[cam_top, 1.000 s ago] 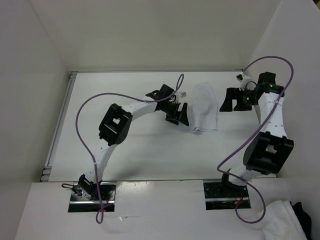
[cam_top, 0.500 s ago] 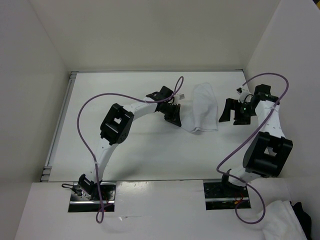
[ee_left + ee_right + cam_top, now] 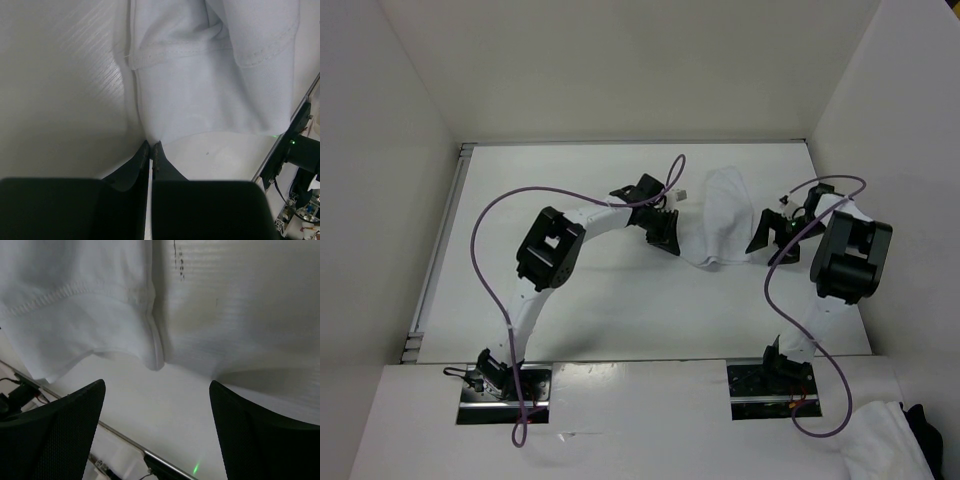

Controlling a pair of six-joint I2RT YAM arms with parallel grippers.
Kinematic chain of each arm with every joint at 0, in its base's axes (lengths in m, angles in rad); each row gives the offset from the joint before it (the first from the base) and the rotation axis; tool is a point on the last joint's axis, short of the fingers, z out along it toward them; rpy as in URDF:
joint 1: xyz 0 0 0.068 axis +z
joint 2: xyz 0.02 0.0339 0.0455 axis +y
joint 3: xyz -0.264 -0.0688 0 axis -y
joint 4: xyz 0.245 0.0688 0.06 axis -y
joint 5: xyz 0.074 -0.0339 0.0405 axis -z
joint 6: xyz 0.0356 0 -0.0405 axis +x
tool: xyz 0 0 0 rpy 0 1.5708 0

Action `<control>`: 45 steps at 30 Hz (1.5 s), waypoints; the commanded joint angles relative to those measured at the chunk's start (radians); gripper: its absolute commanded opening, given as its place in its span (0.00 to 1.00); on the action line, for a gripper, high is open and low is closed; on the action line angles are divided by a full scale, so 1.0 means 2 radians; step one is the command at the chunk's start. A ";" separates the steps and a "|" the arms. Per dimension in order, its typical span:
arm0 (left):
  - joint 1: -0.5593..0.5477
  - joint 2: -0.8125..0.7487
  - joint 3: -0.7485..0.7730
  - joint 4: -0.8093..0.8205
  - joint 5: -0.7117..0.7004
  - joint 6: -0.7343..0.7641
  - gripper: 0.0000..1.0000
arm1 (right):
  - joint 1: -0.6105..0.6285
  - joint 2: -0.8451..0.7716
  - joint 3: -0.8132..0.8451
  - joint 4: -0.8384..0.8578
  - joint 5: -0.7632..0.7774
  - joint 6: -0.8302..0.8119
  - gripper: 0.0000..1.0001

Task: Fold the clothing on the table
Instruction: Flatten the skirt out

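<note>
Clothing [image 3: 730,210] lies near the tabletop's [image 3: 570,300] far edge, right of middle. My left jaws [image 3: 151,145] pinch its near hem corner shut; my right jaws [image 3: 156,384] gape just short of the other corner. I should seat that corner deep before closing, then lift both evenly.

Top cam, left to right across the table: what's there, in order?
left arm → left gripper → clothing → right gripper → right arm
</note>
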State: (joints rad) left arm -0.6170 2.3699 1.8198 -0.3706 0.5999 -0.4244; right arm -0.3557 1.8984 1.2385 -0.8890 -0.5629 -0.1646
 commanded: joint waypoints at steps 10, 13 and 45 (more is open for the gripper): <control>-0.001 -0.041 -0.019 0.000 -0.018 0.008 0.00 | 0.039 0.016 0.016 0.077 0.015 0.032 0.73; -0.001 -0.041 -0.019 0.000 -0.018 0.004 0.00 | 0.051 0.021 0.002 0.092 0.020 0.038 0.65; 0.068 -0.380 -0.173 0.038 -0.143 -0.026 0.00 | 0.063 -0.148 0.063 -0.026 -0.148 -0.100 0.00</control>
State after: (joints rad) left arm -0.5167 1.5459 1.4326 -0.2962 0.3649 -0.4541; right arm -0.2352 1.5444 1.2701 -1.0111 -0.7815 -0.4438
